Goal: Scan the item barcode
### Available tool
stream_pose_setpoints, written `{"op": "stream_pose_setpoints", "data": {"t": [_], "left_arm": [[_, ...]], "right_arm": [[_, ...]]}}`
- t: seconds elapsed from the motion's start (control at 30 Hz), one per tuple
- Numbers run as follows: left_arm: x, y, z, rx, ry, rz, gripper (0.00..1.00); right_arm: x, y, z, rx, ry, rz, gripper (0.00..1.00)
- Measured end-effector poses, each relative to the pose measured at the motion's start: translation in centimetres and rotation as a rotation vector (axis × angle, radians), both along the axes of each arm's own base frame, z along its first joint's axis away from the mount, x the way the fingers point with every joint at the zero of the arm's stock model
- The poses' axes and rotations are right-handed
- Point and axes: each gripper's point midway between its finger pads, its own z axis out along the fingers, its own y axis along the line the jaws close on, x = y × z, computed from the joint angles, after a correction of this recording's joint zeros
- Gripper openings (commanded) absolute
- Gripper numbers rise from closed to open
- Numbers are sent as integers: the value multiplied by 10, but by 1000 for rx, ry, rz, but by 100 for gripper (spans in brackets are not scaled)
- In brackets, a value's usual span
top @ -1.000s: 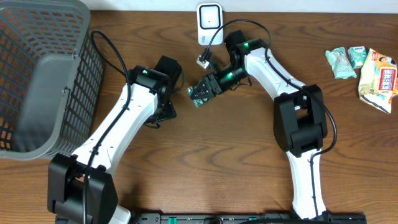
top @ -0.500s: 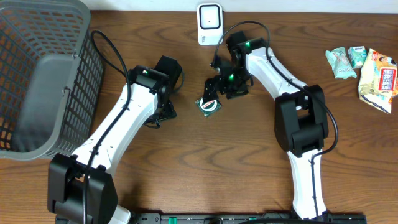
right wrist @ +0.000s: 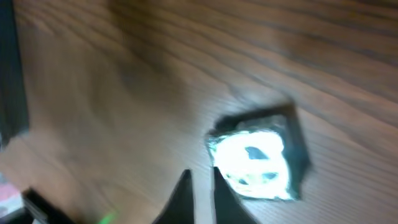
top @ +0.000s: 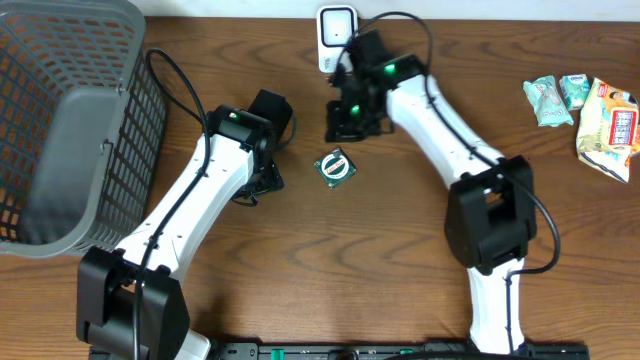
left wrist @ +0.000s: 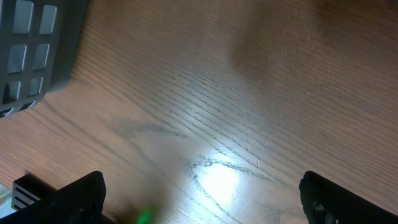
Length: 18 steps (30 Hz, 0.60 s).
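Green-labelled dark sachet [top: 333, 166] flat on wooden table [top: 380, 260], centre, clear of both arms. Left gripper [left wrist: 202, 199] at its 9 o'clock, fingers wide, empty. Right gripper [right wrist: 200, 186] at its 12 o'clock, fingers pinched together, empty. White barcode scanner [top: 337, 37] beyond, 12 o'clock.

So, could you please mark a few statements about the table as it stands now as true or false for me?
1. The green packet lies on the table, held by neither gripper. True.
2. The right gripper is open. False: its fingers are shut with nothing between them.
3. The left gripper is open and empty. True.
4. The packet is inside the basket. False: it lies on the bare wood, well outside the basket.
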Motion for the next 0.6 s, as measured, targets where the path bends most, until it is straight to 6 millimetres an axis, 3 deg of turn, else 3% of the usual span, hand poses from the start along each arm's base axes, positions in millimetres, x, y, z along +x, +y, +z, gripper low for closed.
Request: {"op": "stream_pose_setpoints", "data": {"t": [0.1,0.4,0.6], "left_arm": [[0,0,0,0,0,0,98],[0,0,0,0,0,0,98],[0,0,0,0,0,0,98]], "right_arm": [[1,13,-3,-52,-27,-69,1],[5,26,-18,-248,-142,-295,1],[6,34,-55,-309,-147,-323,1]]}}
